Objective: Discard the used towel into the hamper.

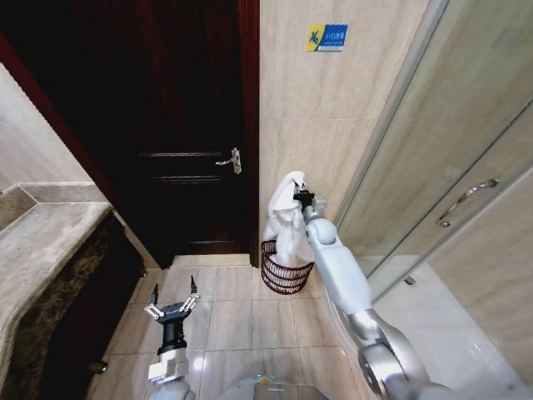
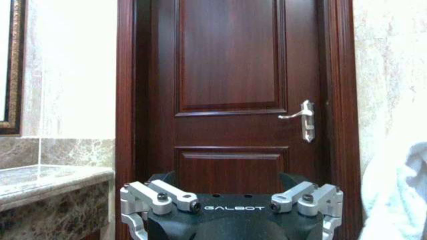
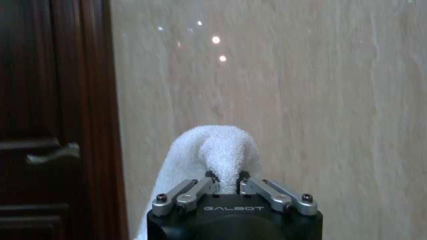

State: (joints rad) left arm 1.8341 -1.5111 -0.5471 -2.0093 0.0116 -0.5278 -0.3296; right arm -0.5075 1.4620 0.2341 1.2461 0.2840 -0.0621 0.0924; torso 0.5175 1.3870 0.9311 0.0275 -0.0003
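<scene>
A white towel (image 1: 288, 218) hangs from my right gripper (image 1: 303, 197), which is shut on its top fold; the cloth drapes straight down into the hamper (image 1: 285, 272), a dark red-brown wire-mesh basket on the floor by the wall. In the right wrist view the towel (image 3: 217, 150) bulges up between the closed fingers of the gripper (image 3: 227, 187). My left gripper (image 1: 172, 308) hangs low over the floor tiles, open and holding nothing, well to the left of the hamper. The towel's edge (image 2: 397, 200) shows in the left wrist view.
A dark wooden door (image 1: 179, 125) with a metal handle (image 1: 232, 160) stands to the left of the hamper. A marble counter (image 1: 42, 242) runs along the left. A glass shower door (image 1: 450, 167) with a handle lies to the right. Open tiled floor (image 1: 233, 317) lies in the middle.
</scene>
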